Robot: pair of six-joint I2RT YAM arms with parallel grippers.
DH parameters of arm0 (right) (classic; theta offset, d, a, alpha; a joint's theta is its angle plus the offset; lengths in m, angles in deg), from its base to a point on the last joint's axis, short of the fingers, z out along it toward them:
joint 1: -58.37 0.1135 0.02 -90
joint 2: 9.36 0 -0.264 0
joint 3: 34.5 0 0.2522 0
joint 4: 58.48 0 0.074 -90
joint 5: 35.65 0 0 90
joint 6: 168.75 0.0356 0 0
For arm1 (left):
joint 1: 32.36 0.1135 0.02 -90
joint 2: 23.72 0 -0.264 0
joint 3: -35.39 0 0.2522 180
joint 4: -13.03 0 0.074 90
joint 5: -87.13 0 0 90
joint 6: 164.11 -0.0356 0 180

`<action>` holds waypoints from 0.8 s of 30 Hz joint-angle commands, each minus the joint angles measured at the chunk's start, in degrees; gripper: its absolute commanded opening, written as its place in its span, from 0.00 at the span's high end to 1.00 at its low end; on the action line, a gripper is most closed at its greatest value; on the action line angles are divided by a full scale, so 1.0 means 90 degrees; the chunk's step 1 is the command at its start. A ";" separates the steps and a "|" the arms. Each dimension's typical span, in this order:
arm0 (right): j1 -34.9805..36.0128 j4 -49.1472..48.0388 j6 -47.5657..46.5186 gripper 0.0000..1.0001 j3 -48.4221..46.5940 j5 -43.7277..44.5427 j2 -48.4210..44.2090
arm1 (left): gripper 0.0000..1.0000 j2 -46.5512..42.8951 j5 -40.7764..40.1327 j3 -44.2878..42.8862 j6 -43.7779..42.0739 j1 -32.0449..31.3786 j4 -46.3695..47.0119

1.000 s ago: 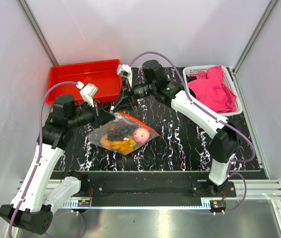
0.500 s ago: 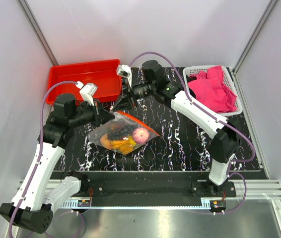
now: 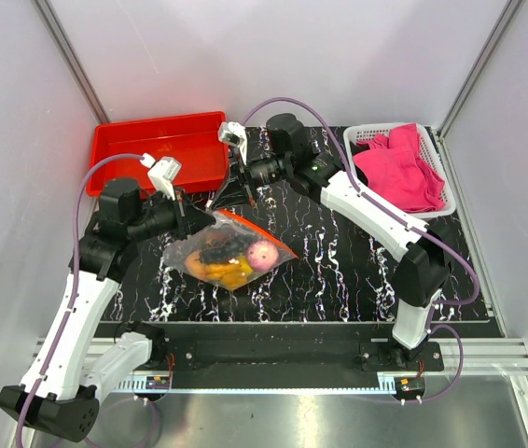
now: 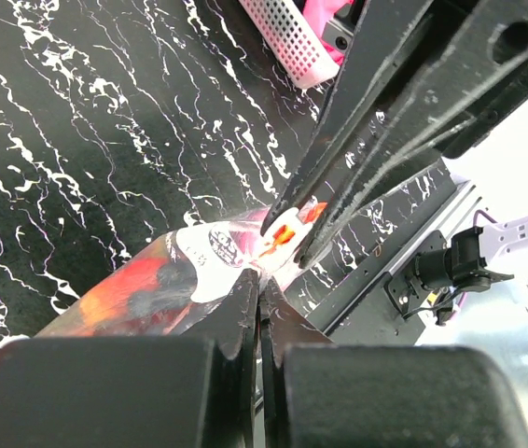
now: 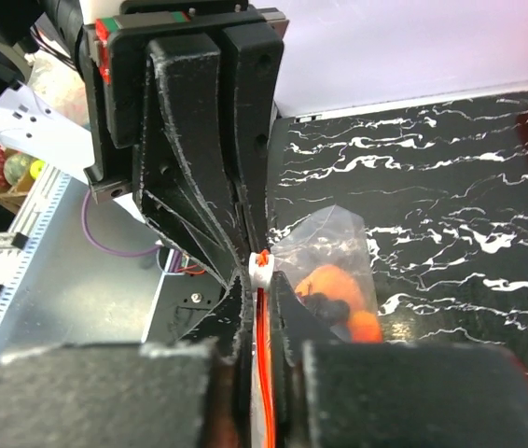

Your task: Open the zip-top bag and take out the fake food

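The clear zip-top bag hangs above the black marbled mat, left of centre. Inside it is the fake food: a pink-purple ball, yellow and orange pieces and dark bits. My left gripper is shut on the bag's upper left corner. My right gripper is shut on the orange-red zip strip, just behind its white slider. The two grippers meet tip to tip at the bag's mouth. Orange food shows through the plastic.
A red tray stands at the back left. A white basket with a pink cloth stands at the back right. The mat ends at a metal rail near the arm bases.
My right gripper has closed at the bag's mouth. The bag has shifted slightly left. The left gripper keeps its hold.
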 commanded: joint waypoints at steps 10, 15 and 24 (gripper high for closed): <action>0.0066 -0.0215 -0.0047 1.00 0.0068 0.0245 -0.0145 | 1.00 -0.0761 -0.0791 -0.0071 0.0498 0.0025 0.0684; 0.0066 -0.0196 -0.0213 1.00 0.0088 0.0255 -0.0174 | 1.00 -0.1007 -0.1103 -0.0091 0.0586 0.0034 0.0713; 0.0066 -0.0225 -0.0252 1.00 0.0205 0.0050 -0.0350 | 1.00 -0.0870 -0.2021 -0.0168 0.0605 0.0034 0.0275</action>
